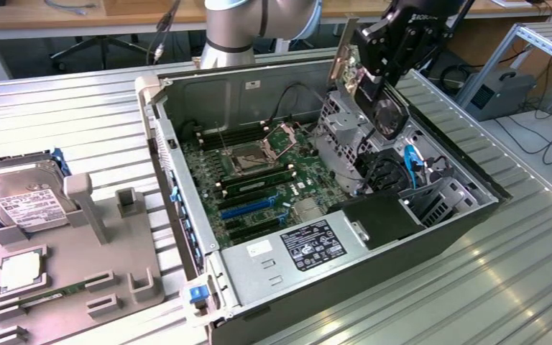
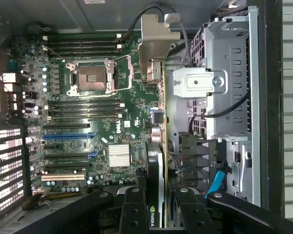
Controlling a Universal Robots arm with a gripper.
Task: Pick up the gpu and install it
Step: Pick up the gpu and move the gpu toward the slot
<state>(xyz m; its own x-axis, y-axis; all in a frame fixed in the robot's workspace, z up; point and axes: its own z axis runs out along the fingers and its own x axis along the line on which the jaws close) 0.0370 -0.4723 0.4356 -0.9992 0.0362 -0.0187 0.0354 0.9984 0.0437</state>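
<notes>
Holds the gpu [image 1: 388,118] [image 2: 155,161] edge-on in the gripper [image 1: 376,75] [image 2: 158,195], jaws part-closed on the card's two flat faces. Carries it above the open computer case [image 1: 170,144], over the line where the motherboard [image 1: 256,180] [image 2: 88,97] meets the drive cage [image 1: 348,129] [image 2: 224,83]; appears clear of both.

Set on its side at mid-worktop [image 1: 65,122], open face up, with case walls rising round the board on every side. On the motherboard side of the card, leaves open room down to the expansion slots [image 1: 247,208] [image 2: 68,134]. On the other side, runs close beside the cage wall and a black cable. Toward the case's near end, bounded by the power supply [image 1: 295,251].

At the worktop's near corner on the exterior view's left, carries a grey fixture [image 1: 75,266] with a hard drive [image 1: 22,198], close beside the case.

Card appearance: thin green board edge, dark fan face, green logo at the gripped end, and a long tan end bracket [image 1: 338,57] [image 2: 154,44] with a bent tab at the far end.
</notes>
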